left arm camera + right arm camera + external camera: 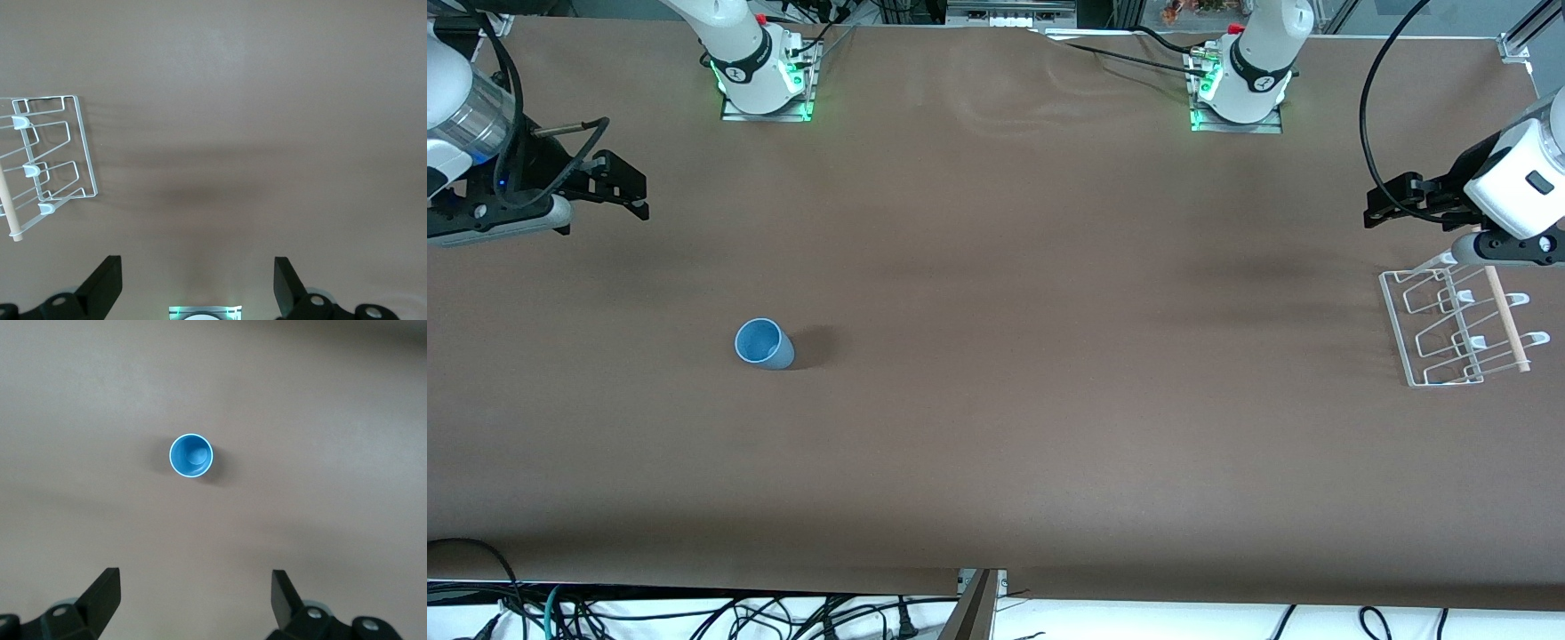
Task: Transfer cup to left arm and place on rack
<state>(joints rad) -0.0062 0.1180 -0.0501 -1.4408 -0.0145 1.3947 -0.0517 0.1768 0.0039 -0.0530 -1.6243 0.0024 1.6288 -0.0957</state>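
The light-blue cup [763, 343] stands upright on the brown table, mouth up, toward the right arm's end. It also shows in the right wrist view [191, 455], seen from straight above. My right gripper [630, 188] hangs open and empty in the air, apart from the cup; its fingers spread wide in the right wrist view [195, 597]. The white wire rack [1449, 324] with its pale wooden rod [1507, 316] stands at the left arm's end and shows in the left wrist view [60, 150]. My left gripper [1378, 206] is open and empty beside the rack [197, 280].
The right arm's base [760, 80] and the left arm's base [1240, 89] stand lit green at the table's back edge. Cables [694, 613] hang below the front edge. Bare brown table [1049, 356] lies between the cup and the rack.
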